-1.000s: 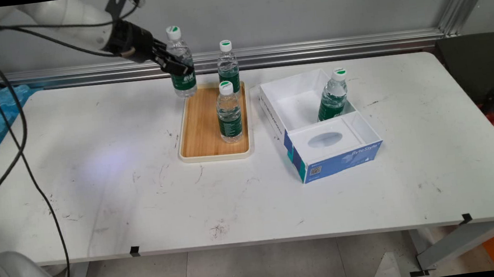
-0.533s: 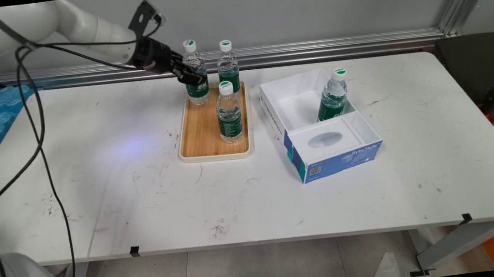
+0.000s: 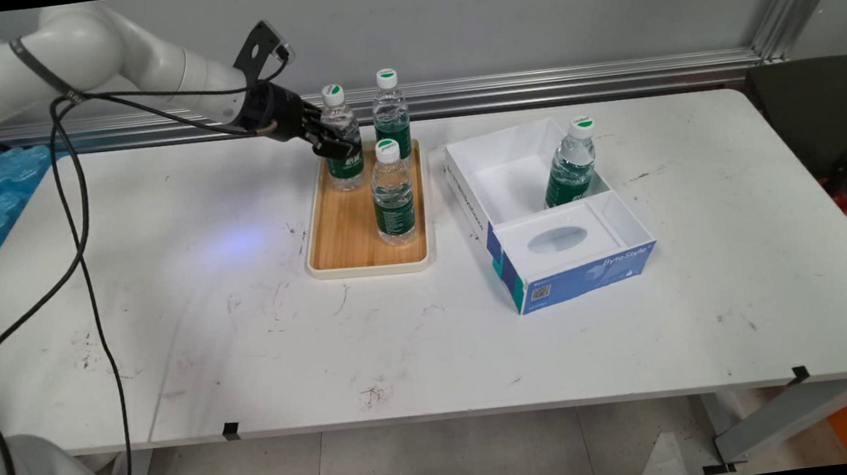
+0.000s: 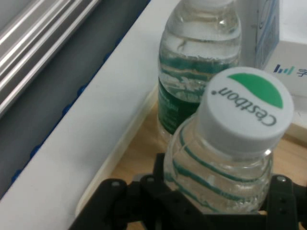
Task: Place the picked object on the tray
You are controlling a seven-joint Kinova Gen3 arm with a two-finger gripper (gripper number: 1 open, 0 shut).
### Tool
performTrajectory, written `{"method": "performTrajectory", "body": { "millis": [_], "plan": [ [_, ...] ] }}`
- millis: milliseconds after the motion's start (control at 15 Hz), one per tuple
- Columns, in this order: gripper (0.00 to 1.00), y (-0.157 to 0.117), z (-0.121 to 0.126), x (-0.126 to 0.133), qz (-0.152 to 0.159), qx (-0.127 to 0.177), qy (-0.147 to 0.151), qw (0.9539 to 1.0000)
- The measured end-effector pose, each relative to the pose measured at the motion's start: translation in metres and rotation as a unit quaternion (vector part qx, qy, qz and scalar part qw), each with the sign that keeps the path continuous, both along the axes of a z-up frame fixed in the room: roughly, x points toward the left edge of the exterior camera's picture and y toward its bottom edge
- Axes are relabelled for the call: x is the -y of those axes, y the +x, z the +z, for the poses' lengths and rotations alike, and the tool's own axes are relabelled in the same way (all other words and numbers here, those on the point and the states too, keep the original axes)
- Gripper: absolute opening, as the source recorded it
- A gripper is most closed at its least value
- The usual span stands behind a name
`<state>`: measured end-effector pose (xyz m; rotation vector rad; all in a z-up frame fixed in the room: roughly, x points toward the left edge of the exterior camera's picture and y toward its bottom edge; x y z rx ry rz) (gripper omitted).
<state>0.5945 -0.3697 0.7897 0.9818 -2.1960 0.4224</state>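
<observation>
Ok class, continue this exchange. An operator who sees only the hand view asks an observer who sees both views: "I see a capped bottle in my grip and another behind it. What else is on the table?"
Observer: A third clear plastic water bottle stands on the wooden tray with a cream rim, nearer the table's front than your two.
Operator: Anything beyond the tray?
Observer: To its right lies an open white cardboard box with a blue front; a fourth bottle leans in its larger compartment.
Operator: Where on the tray am I?
Observer: The end effector grips the held bottle at the tray's far left corner.
</observation>
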Motion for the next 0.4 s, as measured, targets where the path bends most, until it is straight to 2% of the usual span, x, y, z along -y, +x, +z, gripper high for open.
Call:
{"method": "performTrajectory", "body": {
  "millis": [133, 200, 400],
  "plan": [
    [0.00, 0.0007, -0.0033, 0.0001, -0.002, -0.001, 0.000, 1.0000],
    [1.00, 0.0014, -0.0045, 0.0000, -0.002, -0.001, -0.001, 1.0000],
    [1.00, 0.0035, -0.0058, -0.0018, -0.007, -0.002, -0.002, 1.0000]
  ]
}}
